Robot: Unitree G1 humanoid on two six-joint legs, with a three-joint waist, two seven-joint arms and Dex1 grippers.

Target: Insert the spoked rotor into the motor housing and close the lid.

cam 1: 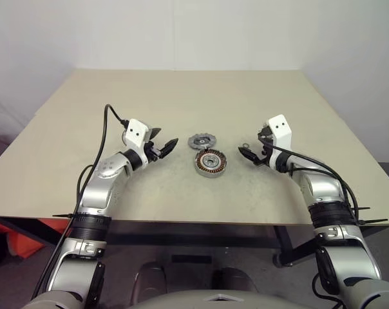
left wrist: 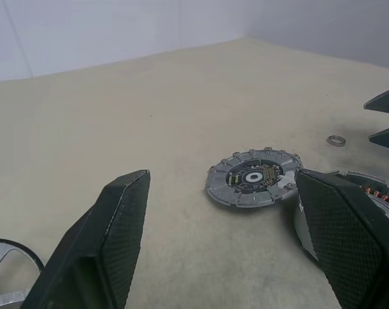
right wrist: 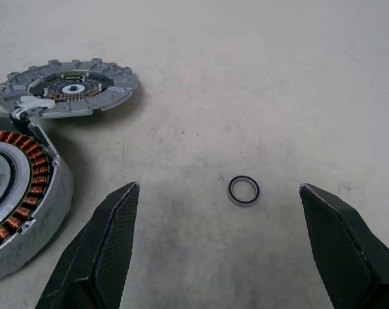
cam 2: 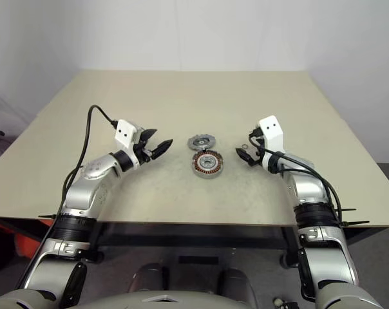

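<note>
Both the left pincer (cam 1: 163,147) and right pincer (cam 1: 246,154) hang spread, flanking the motor housing (cam 1: 210,162) and grey lid (cam 1: 201,141) on the surface (cam 1: 181,96).

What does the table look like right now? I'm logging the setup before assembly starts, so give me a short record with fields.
surface: beige table
motor housing: flat on the table, copper windings facing up, between the two grippers
grey disc: lies flat just behind the housing, close to its rim
small ring: loose on the table, between the right gripper's fingers
left gripper: open, holds nothing, left of the parts
right gripper: open, holds nothing, right of the parts
</note>
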